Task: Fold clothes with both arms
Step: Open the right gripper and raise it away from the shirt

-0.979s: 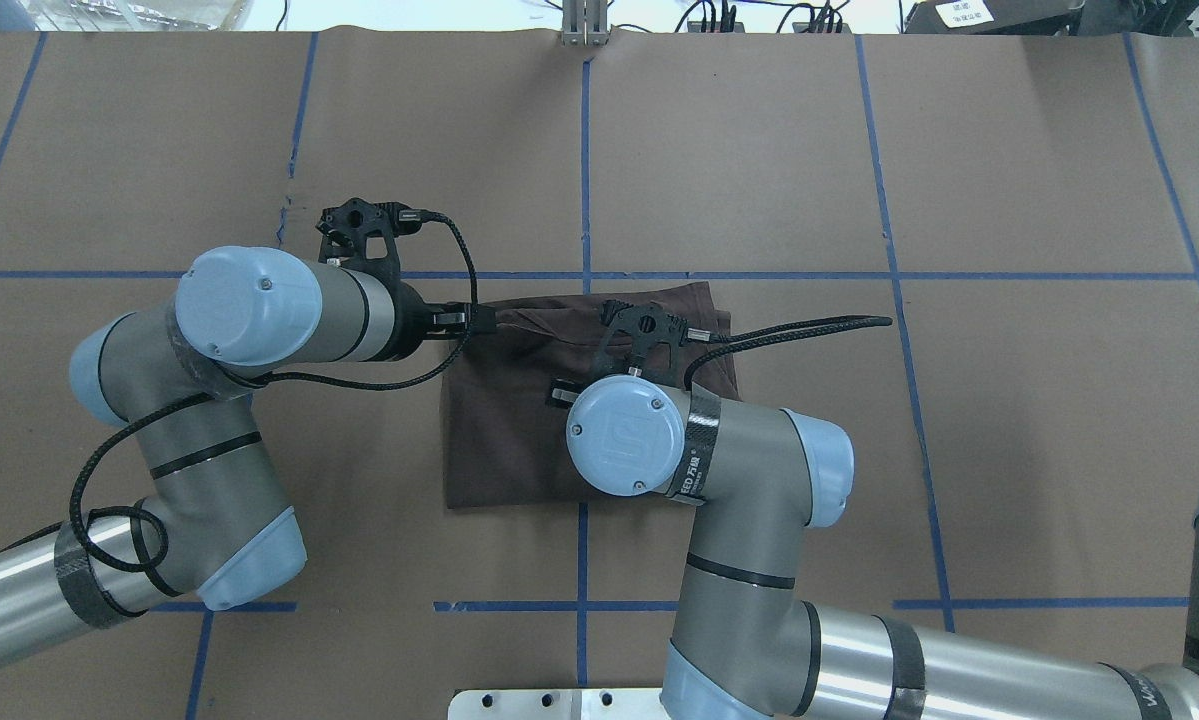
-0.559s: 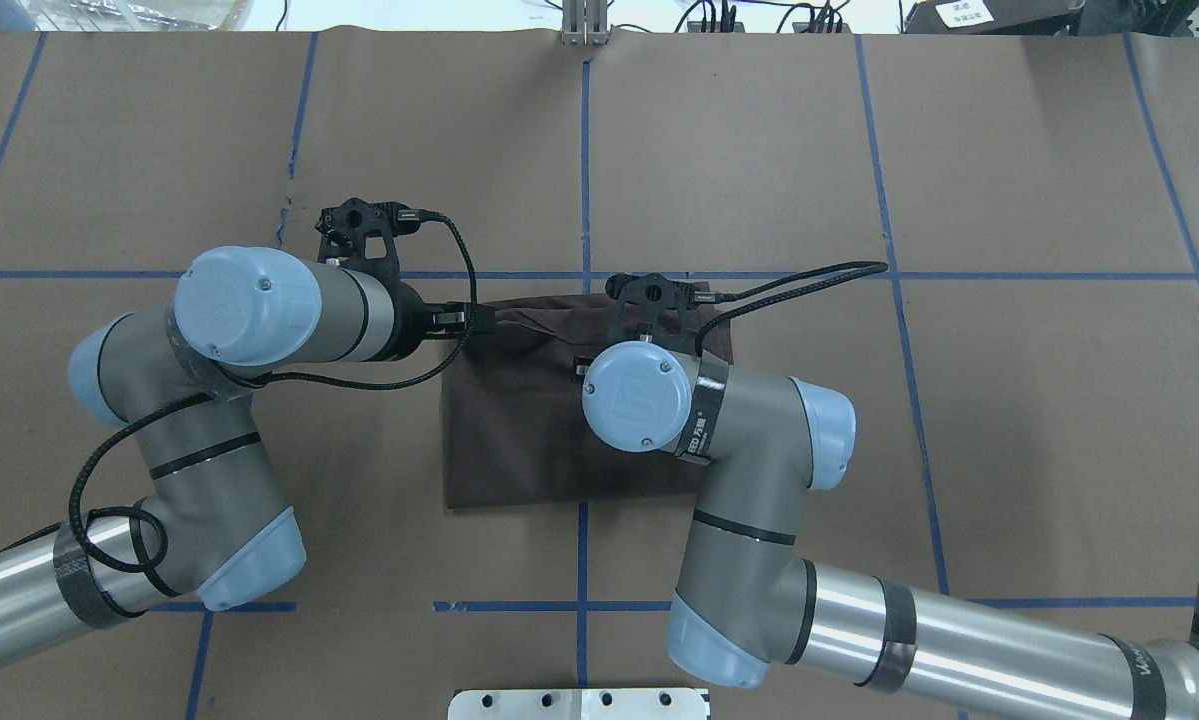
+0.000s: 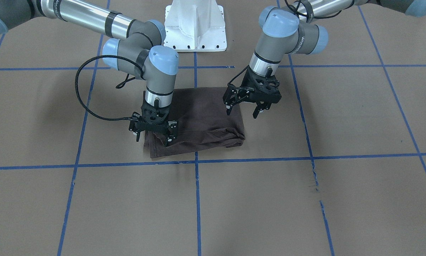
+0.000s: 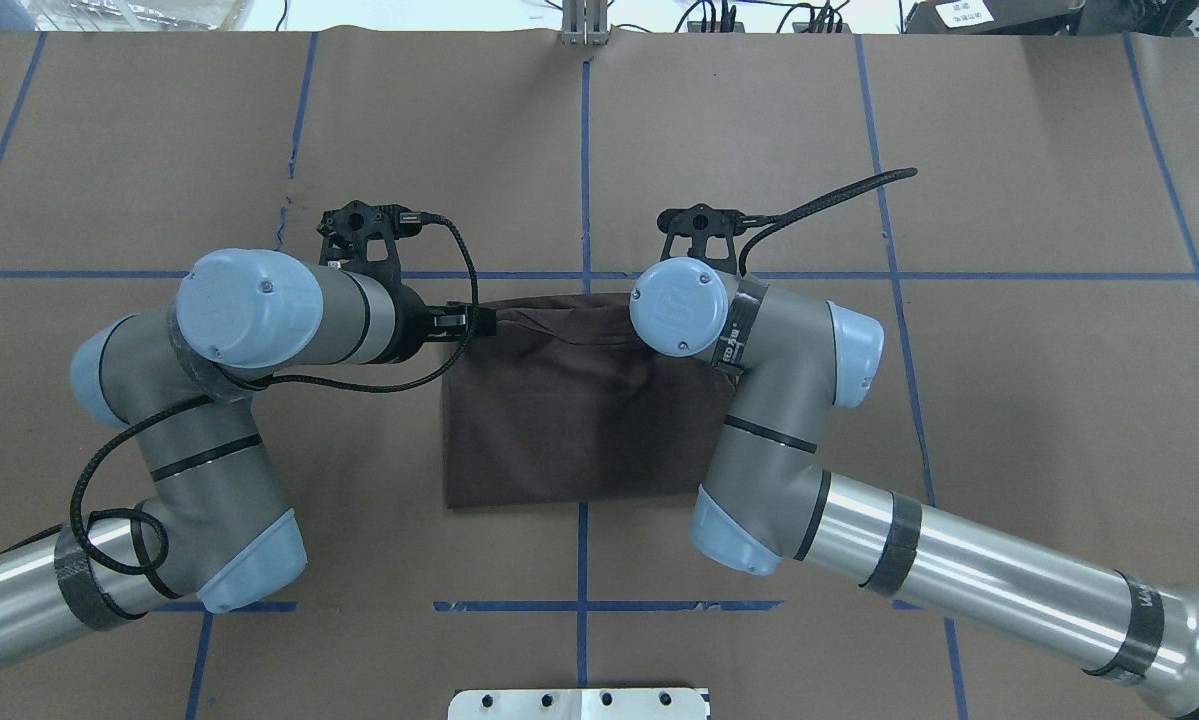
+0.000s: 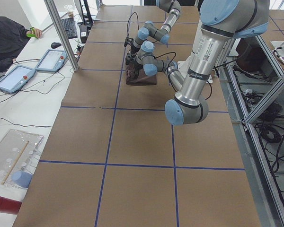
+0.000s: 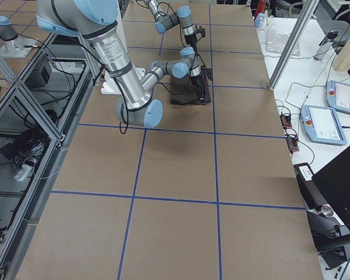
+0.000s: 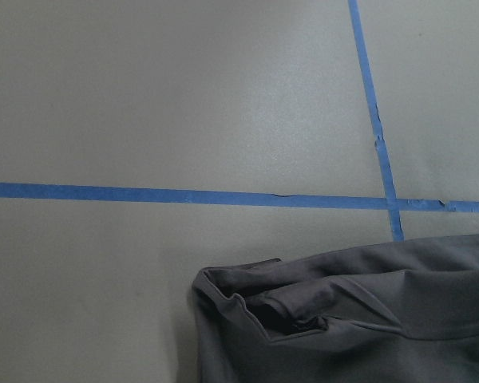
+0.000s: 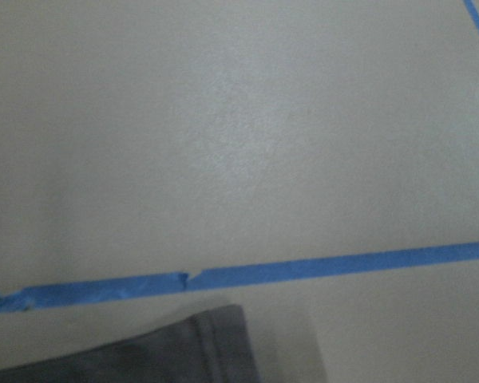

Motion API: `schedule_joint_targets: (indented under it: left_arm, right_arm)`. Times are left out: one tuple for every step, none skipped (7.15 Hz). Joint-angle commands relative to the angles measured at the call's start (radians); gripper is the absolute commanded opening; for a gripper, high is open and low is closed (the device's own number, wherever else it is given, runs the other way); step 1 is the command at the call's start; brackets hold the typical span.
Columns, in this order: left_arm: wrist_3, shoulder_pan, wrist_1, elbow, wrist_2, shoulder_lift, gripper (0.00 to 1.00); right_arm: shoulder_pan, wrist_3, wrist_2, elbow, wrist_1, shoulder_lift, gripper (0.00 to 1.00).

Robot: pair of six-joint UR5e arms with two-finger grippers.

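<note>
T-shirt (image 3: 205,117) folded flat, left gripper (image 3: 242,113) spread wide, nothing held, shirt edge below jaws, right gripper (image 3: 152,138) spread, empty, shirt corner below jaws.

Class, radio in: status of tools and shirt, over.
Dark brown cotton T-shirt lies folded. Left tool open above its edge. Right tool open at its corner. No obstruction seen.

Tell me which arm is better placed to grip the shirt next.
Right, probably. The right claw sits low at the T-shirt corner, open, its fingers spread over the cloth. The left claw is open too, but it hangs higher over the opposite edge.
</note>
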Motion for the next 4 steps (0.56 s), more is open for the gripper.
schedule_joint_targets:
  left_arm:
    - [-0.009,0.007,0.0,0.01,0.003,-0.002,1.0]
    - [-0.017,0.012,0.0,0.04,0.006,-0.011,1.0]
    - [-0.017,0.018,0.003,0.083,0.009,-0.037,1.0]
    - [-0.029,0.02,0.003,0.132,0.013,-0.057,1.0]
  right_arm:
    - [0.072,-0.069,0.051,-0.042,-0.003,0.0,1.0]
    - [0.138,-0.089,0.19,-0.03,0.005,0.002,1.0]
    - [0.184,-0.121,0.272,0.02,0.007,0.003,1.0]
    - [0.198,-0.123,0.303,0.069,0.007,-0.004,1.0]
